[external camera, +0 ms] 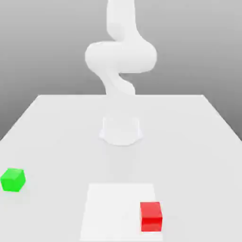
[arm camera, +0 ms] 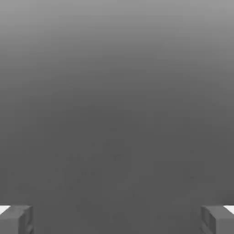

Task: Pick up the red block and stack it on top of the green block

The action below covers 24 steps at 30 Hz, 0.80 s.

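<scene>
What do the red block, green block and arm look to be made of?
Red block: matte or satin, likely plastic or painted wood; flat, even color, no grain.
Green block: same look, plain shaded faces.
Arm: smooth white shell, probably plastic or painted metal; rounded, no visible texture.

The exterior view looks down across the white table (external camera: 189, 156) toward the arm's base (external camera: 121, 132); the hand view, close behind the gripper (arm camera: 117, 219), faces grey background, apparently sharing no tabletop.
</scene>
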Each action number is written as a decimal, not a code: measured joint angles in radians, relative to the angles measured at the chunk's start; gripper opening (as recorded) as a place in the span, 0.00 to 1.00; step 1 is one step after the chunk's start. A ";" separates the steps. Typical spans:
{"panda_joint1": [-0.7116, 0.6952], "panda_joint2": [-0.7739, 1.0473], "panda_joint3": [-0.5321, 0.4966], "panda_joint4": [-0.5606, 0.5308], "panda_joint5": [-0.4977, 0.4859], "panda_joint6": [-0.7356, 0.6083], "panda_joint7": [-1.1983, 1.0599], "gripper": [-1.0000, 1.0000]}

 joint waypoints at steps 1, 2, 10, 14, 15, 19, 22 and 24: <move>-0.002 0.039 0.008 -0.010 -0.004 0.017 0.008 0.50; -0.004 0.077 0.016 -0.020 -0.007 0.033 0.016 0.50; -0.010 0.369 0.069 -0.094 -0.037 0.156 0.079 0.50; -0.009 0.514 0.089 -0.131 -0.050 0.217 0.109 0.50; -0.007 0.551 0.093 -0.141 -0.053 0.233 0.116 0.50; 0.011 0.695 0.102 -0.178 -0.059 0.294 0.141 0.50; 0.024 0.803 0.107 -0.206 -0.053 0.341 0.152 0.50; 0.029 0.874 0.109 -0.217 -0.052 0.380 0.160 0.50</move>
